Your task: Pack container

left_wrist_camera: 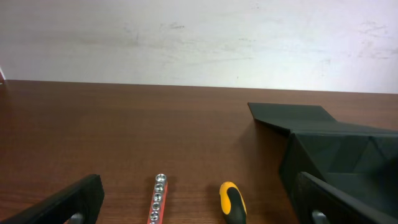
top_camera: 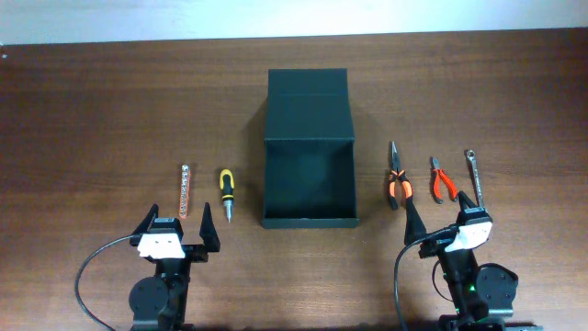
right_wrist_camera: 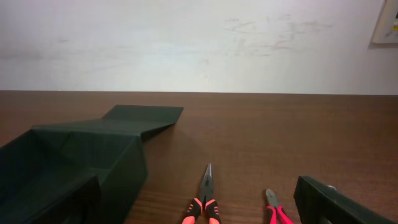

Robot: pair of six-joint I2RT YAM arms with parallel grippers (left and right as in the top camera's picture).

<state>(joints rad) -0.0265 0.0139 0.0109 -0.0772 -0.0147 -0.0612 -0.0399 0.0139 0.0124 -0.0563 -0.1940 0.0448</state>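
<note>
As the container [top_camera: 309, 175] gapes, left hand [top_camera: 180, 227] and right hand [top_camera: 445, 217] (empty) stand spread.

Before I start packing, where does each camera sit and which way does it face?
Overhead: above the table, looking straight down; left arm and right arm at the bottom edge.
Left wrist: low over the table, facing the wall; own jaws frame the screwdriver.
Right wrist: likewise; own jaws frame the needle-nose pliers.
Shared: all show the container.
</note>
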